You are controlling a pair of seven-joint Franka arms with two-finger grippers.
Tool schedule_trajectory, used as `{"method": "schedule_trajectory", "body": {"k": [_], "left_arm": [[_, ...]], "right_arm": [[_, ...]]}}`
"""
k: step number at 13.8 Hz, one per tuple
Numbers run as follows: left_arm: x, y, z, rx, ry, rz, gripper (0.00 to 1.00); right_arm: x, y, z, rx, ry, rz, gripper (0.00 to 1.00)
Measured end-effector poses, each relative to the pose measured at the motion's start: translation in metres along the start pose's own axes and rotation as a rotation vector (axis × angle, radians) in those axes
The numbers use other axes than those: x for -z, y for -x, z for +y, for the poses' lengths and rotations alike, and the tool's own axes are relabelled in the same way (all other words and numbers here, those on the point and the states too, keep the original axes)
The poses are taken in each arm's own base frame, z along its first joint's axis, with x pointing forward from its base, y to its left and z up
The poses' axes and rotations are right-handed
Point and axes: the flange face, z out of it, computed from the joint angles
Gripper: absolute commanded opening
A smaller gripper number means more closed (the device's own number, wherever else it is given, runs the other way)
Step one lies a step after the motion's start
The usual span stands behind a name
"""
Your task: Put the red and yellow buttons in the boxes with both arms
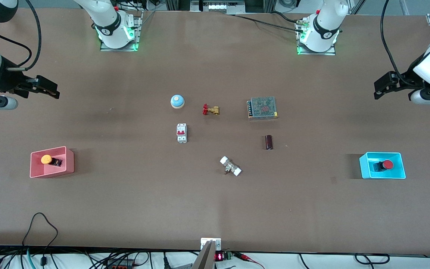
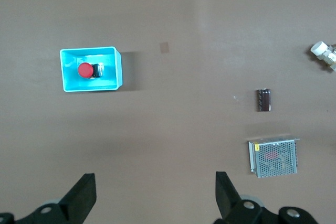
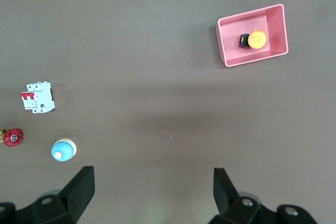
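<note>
The yellow button (image 1: pixel 47 159) lies inside the pink box (image 1: pixel 52 173) at the right arm's end of the table; the right wrist view shows this button (image 3: pixel 256 40) in its box (image 3: pixel 223 51). The red button (image 1: pixel 387 164) lies inside the cyan box (image 1: pixel 364 166) at the left arm's end, and the left wrist view has the same button (image 2: pixel 85 70) and box (image 2: pixel 119 66). My right gripper (image 1: pixel 52 89) (image 3: pixel 154 179) hangs open and empty over bare table. My left gripper (image 1: pixel 378 87) (image 2: pixel 156 182) is likewise open and empty over bare table.
Mid-table stand a blue-and-white bell (image 1: pixel 177 101), a brass valve with red handle (image 1: pixel 211 110), a white breaker (image 1: pixel 181 133), a mesh power supply (image 1: pixel 262 108), a dark cylinder (image 1: pixel 269 142) and a white-ended fitting (image 1: pixel 230 166). Cables run along the table edge nearest the front camera.
</note>
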Motion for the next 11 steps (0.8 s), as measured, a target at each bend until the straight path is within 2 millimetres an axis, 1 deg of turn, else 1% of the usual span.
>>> {"method": "schedule_trajectory", "body": {"k": [3,8,11], "left_arm": [[-0.006,-0.006,-0.001,0.002,0.000,0.007,1.00],[-0.007,-0.008,0.008,-0.012,0.001,0.006,1.00],[-0.008,-0.008,0.014,-0.022,0.001,0.006,1.00]], "right_arm": [[0.001,0.001,-0.004,0.006,0.000,-0.002,1.00],[0.000,0.009,-0.006,0.004,0.002,-0.031,1.00],[0.001,0.010,-0.006,0.004,0.002,-0.031,1.00]]}}
